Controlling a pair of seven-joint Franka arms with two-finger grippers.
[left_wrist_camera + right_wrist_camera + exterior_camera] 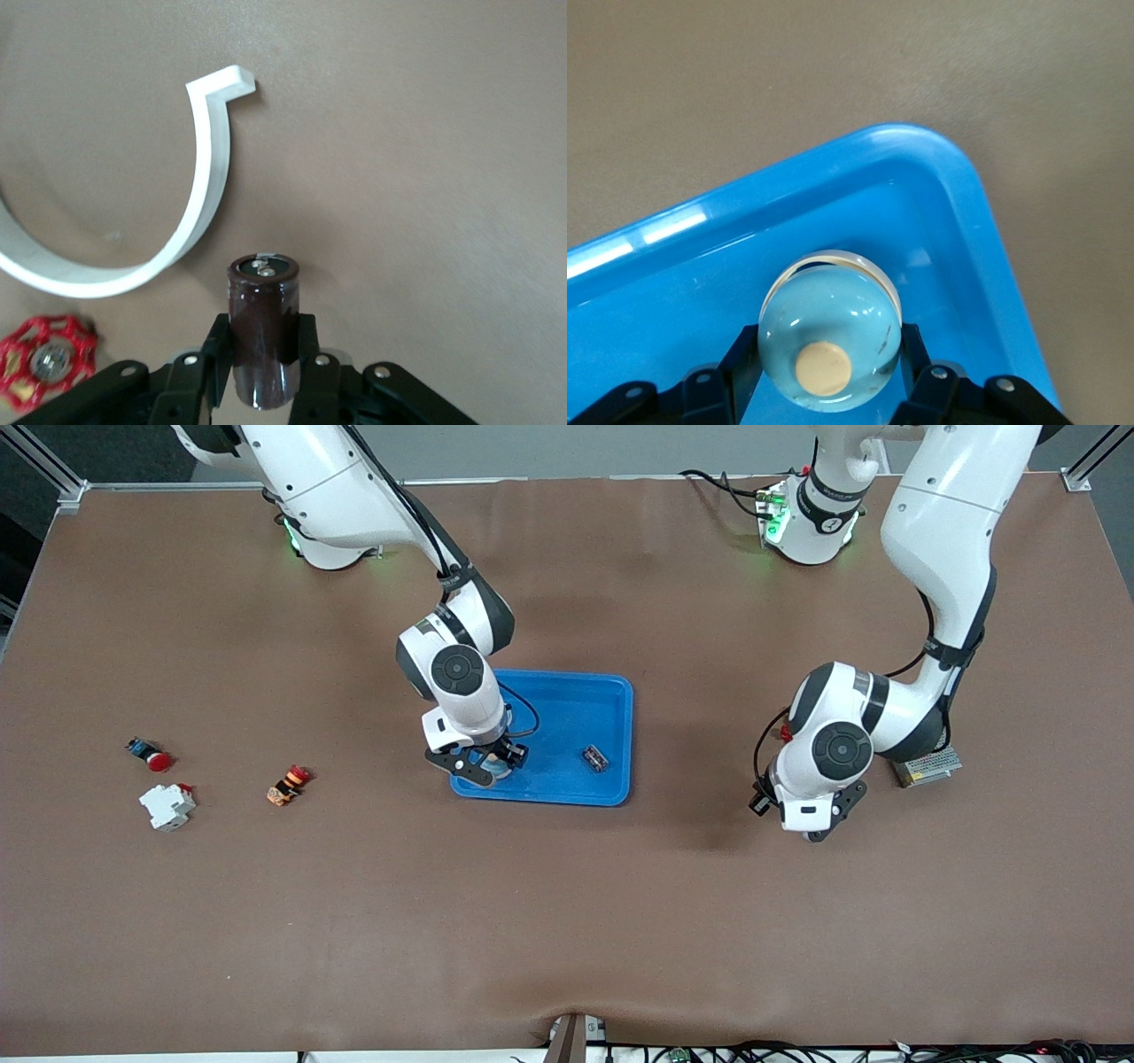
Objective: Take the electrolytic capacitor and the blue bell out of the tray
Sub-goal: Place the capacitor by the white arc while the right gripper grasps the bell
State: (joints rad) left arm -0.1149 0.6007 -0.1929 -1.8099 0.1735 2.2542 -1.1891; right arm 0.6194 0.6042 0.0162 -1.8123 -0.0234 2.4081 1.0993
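Right wrist view: my right end effector (829, 376) pinches the blue bell (830, 339) inside the tray (957, 190) for lifting out; my left end effector (264, 363) clamps the capacitor (263, 329), already clear.

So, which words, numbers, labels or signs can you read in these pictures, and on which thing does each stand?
No text can be read in any view.
electrolytic capacitor, held by the left gripper: no print shows on its dark sleeve.
blue bell, in the right gripper over the tray: plain.
small parts on the table and the metal box: any marking is too small to read.
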